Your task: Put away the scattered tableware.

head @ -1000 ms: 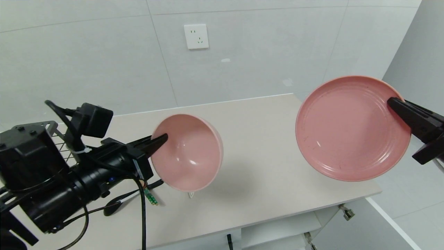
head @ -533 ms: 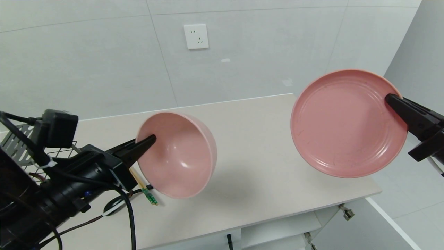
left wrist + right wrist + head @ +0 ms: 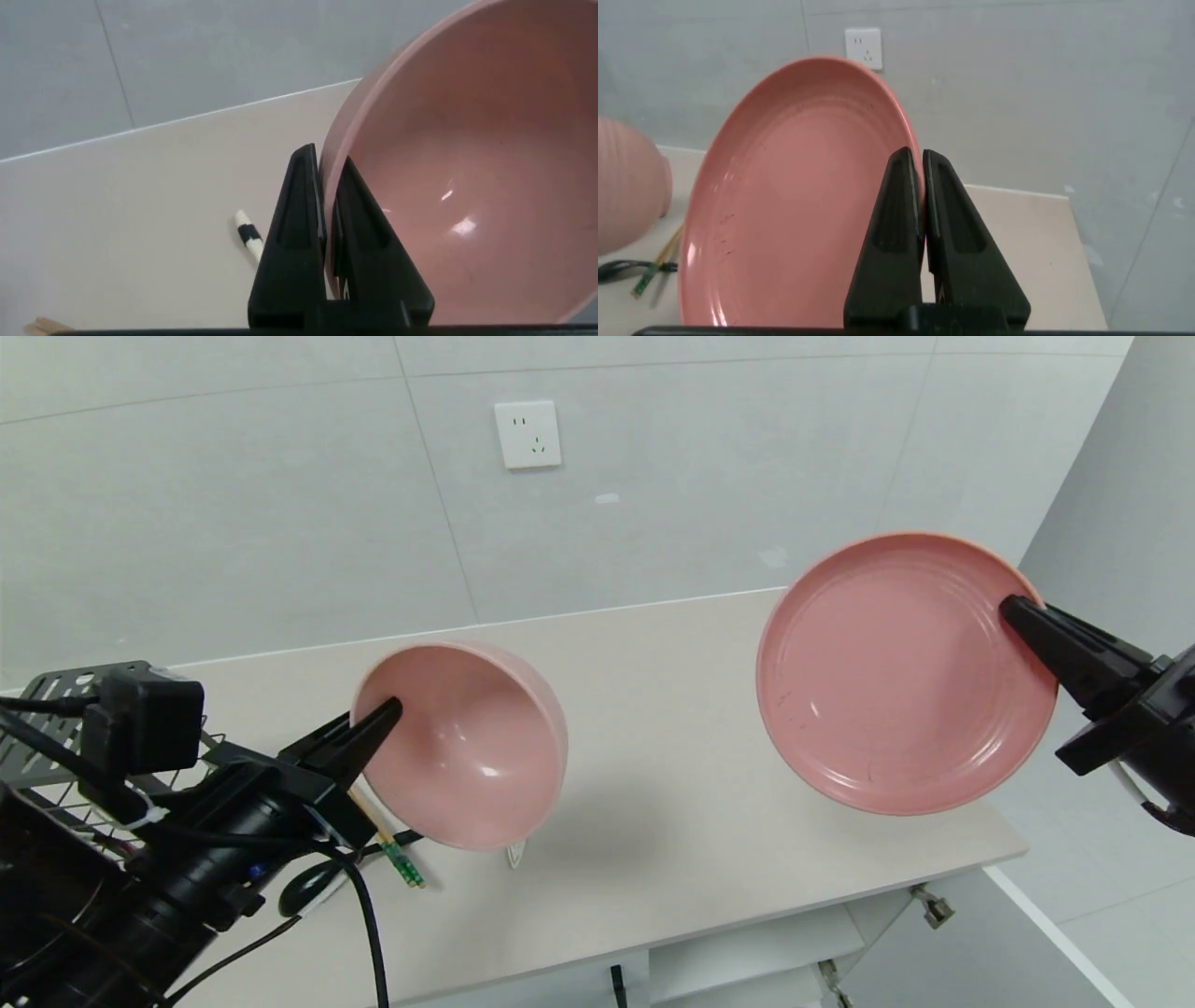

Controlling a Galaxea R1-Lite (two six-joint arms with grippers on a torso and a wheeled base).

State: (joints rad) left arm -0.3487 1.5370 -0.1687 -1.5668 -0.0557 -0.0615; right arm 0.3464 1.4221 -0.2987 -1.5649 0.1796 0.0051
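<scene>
The left claw (image 3: 392, 707) has carried the pink bowl (image 3: 467, 756) leftward over the desk (image 3: 672, 821), uncovering the chopsticks (image 3: 373, 814). The right claw (image 3: 1008, 607) has shifted the pink plate (image 3: 896, 681) leftward.

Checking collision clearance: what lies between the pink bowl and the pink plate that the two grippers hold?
Nothing. In the head view, the countertop between the bowl and the plate is bare; both are held above it.
</scene>
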